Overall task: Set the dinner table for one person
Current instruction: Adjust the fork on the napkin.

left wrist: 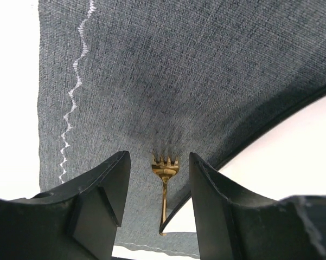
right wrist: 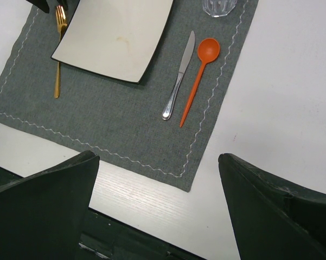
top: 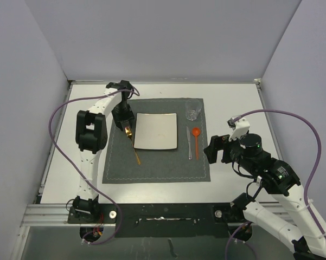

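Note:
On the white dinner table (top: 233, 103) lies a dark grey placemat (top: 157, 162) with a square white plate (top: 156, 131) in its middle. A gold fork (top: 134, 147) lies left of the plate; a silver knife (top: 189, 143) and an orange spoon (top: 196, 140) lie right of it, and a clear glass (top: 193, 109) stands at the mat's far right corner. My left gripper (top: 125, 123) hangs over the fork's head. Its fingers stand apart on either side of the fork (left wrist: 164, 181), touching nothing. My right gripper (top: 214, 149) hovers wide open beside the mat's right edge.
The black front rail (top: 163, 208) runs along the near table edge, and grey walls close in the left, right and far sides. In the right wrist view the mat's near right corner (right wrist: 187, 184) lies just ahead of the open fingers.

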You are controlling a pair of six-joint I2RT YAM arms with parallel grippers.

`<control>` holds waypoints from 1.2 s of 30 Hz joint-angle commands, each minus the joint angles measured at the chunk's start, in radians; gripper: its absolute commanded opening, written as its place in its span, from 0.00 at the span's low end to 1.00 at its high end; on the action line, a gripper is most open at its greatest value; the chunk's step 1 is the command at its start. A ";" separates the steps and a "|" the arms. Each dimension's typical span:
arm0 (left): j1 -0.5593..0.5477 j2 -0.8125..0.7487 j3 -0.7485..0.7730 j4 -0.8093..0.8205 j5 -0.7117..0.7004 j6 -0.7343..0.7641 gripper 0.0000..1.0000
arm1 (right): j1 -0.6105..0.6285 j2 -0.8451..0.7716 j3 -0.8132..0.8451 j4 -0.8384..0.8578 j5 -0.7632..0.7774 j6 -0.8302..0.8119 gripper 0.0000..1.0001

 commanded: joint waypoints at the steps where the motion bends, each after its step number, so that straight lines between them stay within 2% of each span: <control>1: 0.004 0.032 0.019 0.036 0.005 0.009 0.45 | 0.005 0.005 0.032 0.037 0.015 -0.009 0.98; 6: 0.004 0.038 0.015 0.043 0.003 0.011 0.41 | 0.005 0.008 0.033 0.034 0.016 -0.009 0.98; 14: 0.004 0.033 0.022 0.031 -0.005 0.017 0.24 | 0.005 0.010 0.031 0.040 0.011 -0.006 0.98; 20: 0.006 0.031 0.020 0.028 -0.010 0.019 0.21 | 0.005 0.007 0.030 0.038 0.009 -0.006 0.98; 29: 0.007 0.028 0.044 0.003 -0.021 0.031 0.11 | 0.004 0.007 0.030 0.040 0.007 -0.005 0.98; 36: 0.009 0.035 0.118 -0.043 -0.044 0.057 0.10 | 0.005 0.011 0.029 0.050 -0.002 -0.001 0.98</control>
